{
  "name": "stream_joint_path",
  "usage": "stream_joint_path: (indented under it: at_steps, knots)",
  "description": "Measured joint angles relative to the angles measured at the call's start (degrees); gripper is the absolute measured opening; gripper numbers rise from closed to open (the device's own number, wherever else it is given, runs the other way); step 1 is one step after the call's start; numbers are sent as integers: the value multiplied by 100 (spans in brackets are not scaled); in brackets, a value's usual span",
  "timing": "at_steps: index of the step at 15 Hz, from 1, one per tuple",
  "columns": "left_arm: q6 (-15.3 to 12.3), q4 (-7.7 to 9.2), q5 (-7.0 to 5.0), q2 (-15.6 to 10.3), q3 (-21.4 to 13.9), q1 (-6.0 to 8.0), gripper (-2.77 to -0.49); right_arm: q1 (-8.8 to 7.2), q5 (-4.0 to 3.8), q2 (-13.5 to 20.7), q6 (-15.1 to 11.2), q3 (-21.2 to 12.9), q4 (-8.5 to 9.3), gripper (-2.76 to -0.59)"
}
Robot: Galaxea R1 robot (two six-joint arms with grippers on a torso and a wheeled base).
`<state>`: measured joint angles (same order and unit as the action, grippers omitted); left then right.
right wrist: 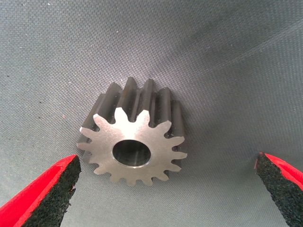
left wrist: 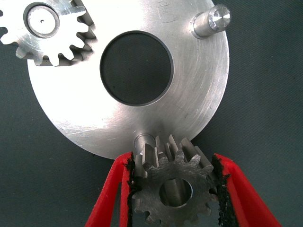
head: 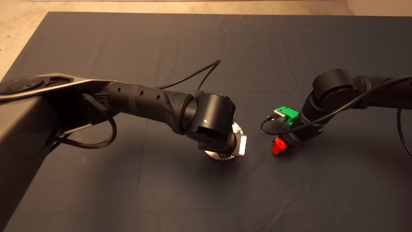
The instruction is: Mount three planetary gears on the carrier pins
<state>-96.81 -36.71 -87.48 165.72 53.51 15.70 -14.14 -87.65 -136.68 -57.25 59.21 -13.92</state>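
Left wrist view shows our left tool [left wrist: 176, 189] clenched on a gear [left wrist: 176, 189] whose hole sits just short of the nearest pin [left wrist: 141, 140], while our right tool [right wrist: 165, 189] straddles the last gear [right wrist: 132, 144], released.

The round plate [left wrist: 189, 113] is brushed silver metal with fine circular scratches, the gears [right wrist: 135, 142] are steel with bright smooth faces and darker teeth, and the mat [right wrist: 227, 56] is matt woven cloth.
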Motion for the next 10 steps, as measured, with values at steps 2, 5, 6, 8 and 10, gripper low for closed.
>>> stream_joint_path:
  at_steps: [2, 5, 6, 8, 10]
  knots:
    - [1, -3, 0, 0, -2, -16, -242, 0, 0, 0, -2, 0, 0, -60]
    - [34, -23, -2, -1, -4, -63, -242, 0, 0, 0, -2, 0, 0, -60]
    - [63, -53, -2, -4, -4, -63, -242, 0, 1, 0, -2, 0, 0, -60]
    - [135, -127, -2, -29, -4, -63, -242, 0, -2, 0, 0, 0, 0, -60]
    - [203, -171, -4, -50, -2, -63, -242, 0, 0, 2, -2, 0, 0, -60]
